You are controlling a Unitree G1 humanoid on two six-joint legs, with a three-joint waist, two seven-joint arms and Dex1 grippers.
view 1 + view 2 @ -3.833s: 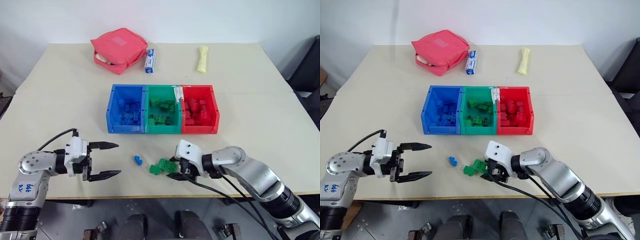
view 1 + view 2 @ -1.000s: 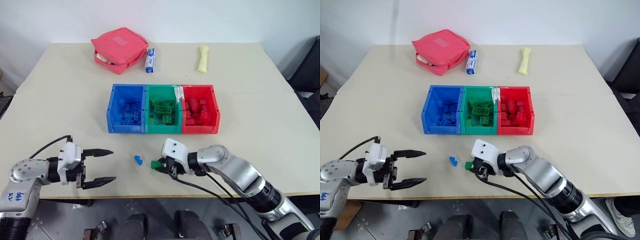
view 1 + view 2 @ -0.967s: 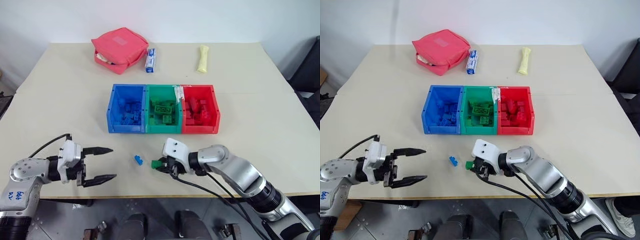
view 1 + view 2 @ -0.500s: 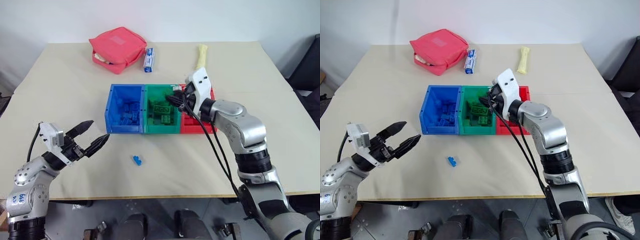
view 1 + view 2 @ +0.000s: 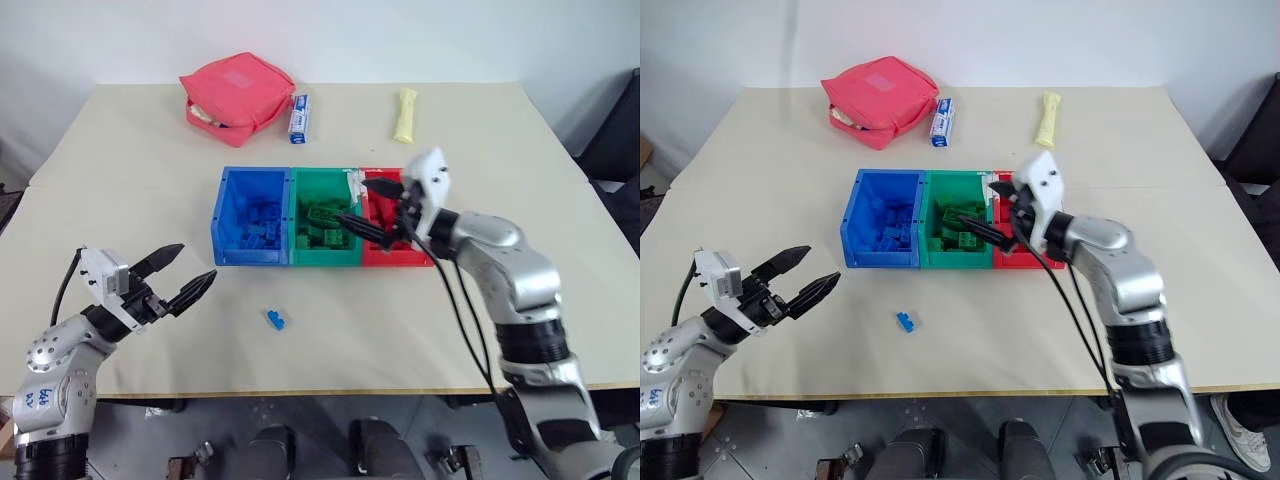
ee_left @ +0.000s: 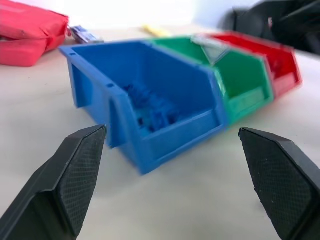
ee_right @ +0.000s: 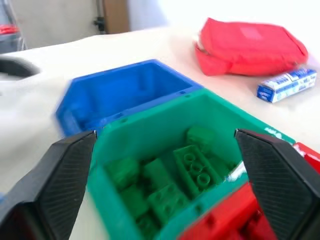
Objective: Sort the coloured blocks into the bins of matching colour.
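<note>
The left hand (image 5: 184,279) hovers over the desk (image 5: 130,180) near its front left corner, fingers spread and holding nothing, pointing toward the blue bin (image 5: 252,230). A single small blue block (image 5: 275,320) lies loose on the desk, nearer the front edge than the bins and roughly in front of the blue bin's right end.

The three joined bins stand at mid-desk: blue bin, green bin (image 5: 324,230), red bin (image 5: 398,235), each containing blocks of its own colour. The right hand (image 5: 367,208) is raised over the seam between the green and red bins, fingers spread wide and empty; green blocks (image 7: 175,180) lie in the green bin directly below it.

Along the back edge sit a red pouch (image 5: 235,92), a blue-and-white tube (image 5: 299,117) touching its right side, and a yellow roll (image 5: 404,115) further right.
</note>
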